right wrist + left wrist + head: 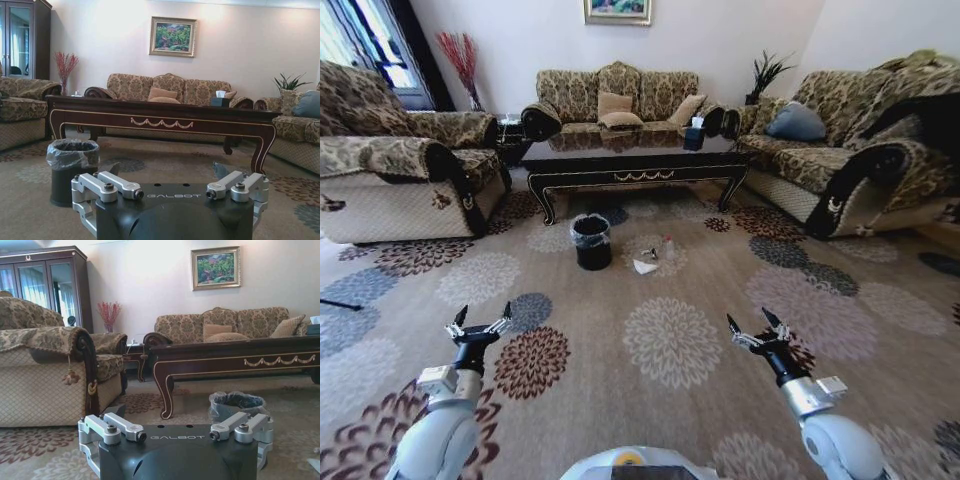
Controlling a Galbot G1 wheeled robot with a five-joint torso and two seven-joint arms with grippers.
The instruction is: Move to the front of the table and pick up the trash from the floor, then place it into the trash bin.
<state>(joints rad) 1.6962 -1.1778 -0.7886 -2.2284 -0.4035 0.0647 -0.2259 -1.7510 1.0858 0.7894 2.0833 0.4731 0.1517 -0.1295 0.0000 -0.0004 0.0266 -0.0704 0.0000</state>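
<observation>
My left gripper and right gripper both wide apart over bare carpet, bin ahead with liner bag, paper and bottle just beside it, table beyond.

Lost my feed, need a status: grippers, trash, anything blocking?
Left gripper and right gripper open, raised, holding nothing. Trash on carpet beside trash bin, before table. Carpet between looks unobstructed.

glossy near-black table with gold scrollwork, black trash bin, floral beige carpet, brown patterned sofas.
</observation>
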